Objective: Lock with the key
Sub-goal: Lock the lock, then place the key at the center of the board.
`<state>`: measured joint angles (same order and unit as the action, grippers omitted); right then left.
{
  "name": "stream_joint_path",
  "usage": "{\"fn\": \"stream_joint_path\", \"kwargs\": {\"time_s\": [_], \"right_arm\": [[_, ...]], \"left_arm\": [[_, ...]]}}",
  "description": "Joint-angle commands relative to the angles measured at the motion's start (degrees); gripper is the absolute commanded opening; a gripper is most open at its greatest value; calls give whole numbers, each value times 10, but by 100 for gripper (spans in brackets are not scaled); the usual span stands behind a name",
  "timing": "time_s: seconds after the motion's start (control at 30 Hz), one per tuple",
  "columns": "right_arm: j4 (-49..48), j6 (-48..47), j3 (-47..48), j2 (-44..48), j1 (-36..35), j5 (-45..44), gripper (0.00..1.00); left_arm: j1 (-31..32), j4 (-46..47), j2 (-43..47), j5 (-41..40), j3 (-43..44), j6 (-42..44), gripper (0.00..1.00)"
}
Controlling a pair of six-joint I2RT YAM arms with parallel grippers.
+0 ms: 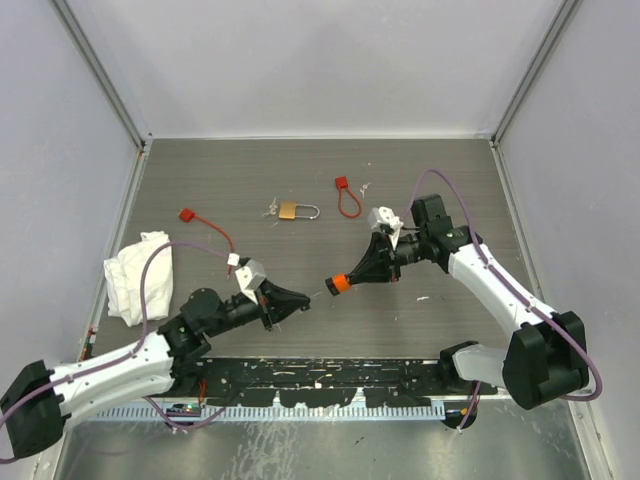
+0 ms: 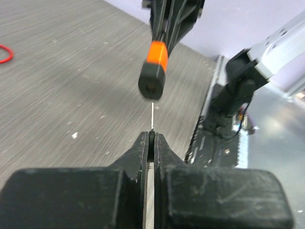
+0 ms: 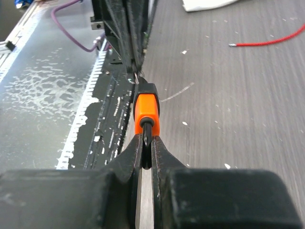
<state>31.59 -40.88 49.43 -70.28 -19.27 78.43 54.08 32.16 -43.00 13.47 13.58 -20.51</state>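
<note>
My left gripper (image 2: 152,137) is shut on the key (image 2: 152,114). Its dark head is pinched between the fingertips and the thin silver blade sticks out ahead. The blade points at the black keyhole end of a small orange and black lock (image 2: 153,71). The blade tip sits right by that end face; I cannot tell whether it has entered. My right gripper (image 3: 147,139) is shut on the dark shank of the lock (image 3: 146,112) and holds it above the table. From the top, the left gripper (image 1: 303,299) and right gripper (image 1: 353,279) face each other, with the lock (image 1: 338,284) between them.
A brass padlock (image 1: 290,211) lies at the back middle with small keys (image 1: 270,211) beside it. A red cable lock (image 1: 345,197) lies to its right, another red cable (image 1: 208,228) to its left. A crumpled white cloth (image 1: 138,275) lies at the left. The metal rail (image 1: 320,375) runs along the near edge.
</note>
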Motion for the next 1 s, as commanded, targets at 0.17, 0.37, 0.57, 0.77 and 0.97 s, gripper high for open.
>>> {"fn": "stream_joint_path", "kwargs": {"time_s": [0.17,0.37,0.57,0.77,0.97], "right_arm": [[7,-4,24,0,49,-6,1],[-95,101,1,-4,56,-49,1],[-133,139,-10,2,60,-77,1],[-144,150,-12,4,64,-106,1],[-144,157,-5,2,75,-148,1]], "left_arm": [[-6,-107,162,-70,-61,42,0],[-6,-98,150,-93,-56,-21,0],[-6,-46,98,-113,-48,-88,0],[-7,12,37,-115,-36,-150,0],[-8,54,-38,-110,-9,-177,0]]}}
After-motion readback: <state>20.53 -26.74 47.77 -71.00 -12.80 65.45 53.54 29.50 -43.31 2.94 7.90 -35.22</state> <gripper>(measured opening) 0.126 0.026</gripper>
